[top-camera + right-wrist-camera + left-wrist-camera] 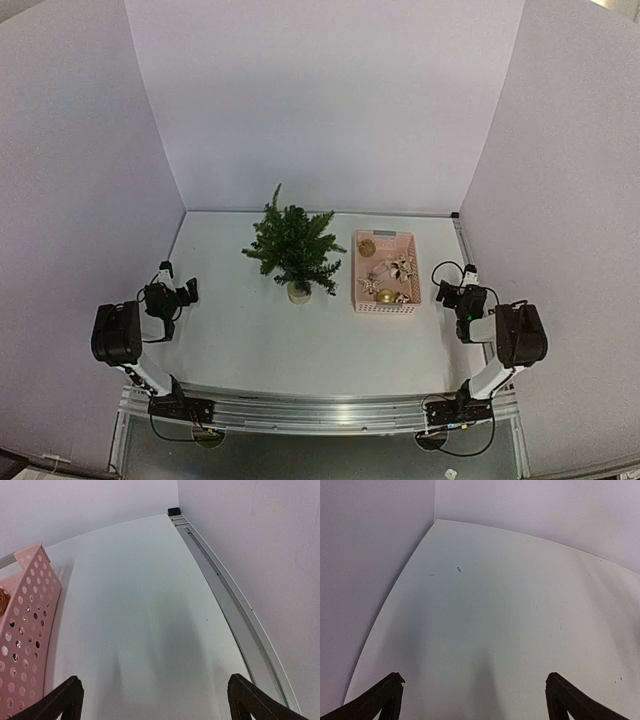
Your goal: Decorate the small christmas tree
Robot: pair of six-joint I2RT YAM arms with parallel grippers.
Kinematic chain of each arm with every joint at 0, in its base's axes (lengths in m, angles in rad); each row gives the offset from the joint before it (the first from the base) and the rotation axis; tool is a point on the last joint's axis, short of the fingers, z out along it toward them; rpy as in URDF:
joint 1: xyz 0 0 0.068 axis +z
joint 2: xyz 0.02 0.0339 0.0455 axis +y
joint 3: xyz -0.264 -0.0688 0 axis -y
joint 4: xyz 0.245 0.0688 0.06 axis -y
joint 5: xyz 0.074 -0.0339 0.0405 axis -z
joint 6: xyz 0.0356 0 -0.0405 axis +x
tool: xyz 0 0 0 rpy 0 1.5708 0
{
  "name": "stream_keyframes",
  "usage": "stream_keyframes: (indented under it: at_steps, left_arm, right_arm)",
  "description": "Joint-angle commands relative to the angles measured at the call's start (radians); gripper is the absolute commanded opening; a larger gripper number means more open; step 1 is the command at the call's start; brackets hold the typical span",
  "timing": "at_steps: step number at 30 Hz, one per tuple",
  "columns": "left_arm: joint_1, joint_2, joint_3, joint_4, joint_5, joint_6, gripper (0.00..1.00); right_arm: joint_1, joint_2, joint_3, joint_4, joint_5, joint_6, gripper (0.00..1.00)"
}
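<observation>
— While parked low at the frame's sides, spread wide or shut?
— Spread wide, both: left gripper (pixel 187 292) at lower left, right gripper (pixel 443 293) at lower right, holding nothing.
— And the small christmas tree (pixel 292 245)?
— Upright at centre, just left of the pink basket (pixel 385 306) of ornaments (pixel 400 268).

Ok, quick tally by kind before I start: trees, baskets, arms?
Tree: 1
Basket: 1
Arms: 2, left arm and right arm
Total: 4
The ornaments in the basket are too small to count.
</observation>
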Motion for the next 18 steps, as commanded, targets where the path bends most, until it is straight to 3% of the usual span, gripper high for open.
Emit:
stream_keyframes:
  at_steps: [1, 7, 11, 15, 18]
  left_arm:
    - [-0.004, -0.005, 0.020, 0.039, -0.008, 0.002, 1.00]
    - [-0.003, -0.005, 0.021, 0.038, -0.009, 0.004, 1.00]
    - [-0.002, -0.019, 0.018, 0.033, 0.010, 0.007, 1.00]
    - [-0.006, -0.115, 0.058, -0.122, 0.052, 0.030, 1.00]
    - [-0.009, -0.209, 0.172, -0.331, -0.016, -0.011, 1.00]
  right_arm:
    - [-0.001, -0.051, 0.080, -0.120, 0.010, -0.001, 0.98]
    - [-0.001, -0.164, 0.338, -0.604, 0.019, 0.119, 0.98]
    - [0.001, -0.170, 0.541, -0.853, -0.067, 0.339, 0.96]
    - [0.051, -0.148, 0.676, -0.955, -0.140, 0.507, 0.94]
    - [0.191, -0.071, 0.857, -1.196, -0.002, 0.494, 0.93]
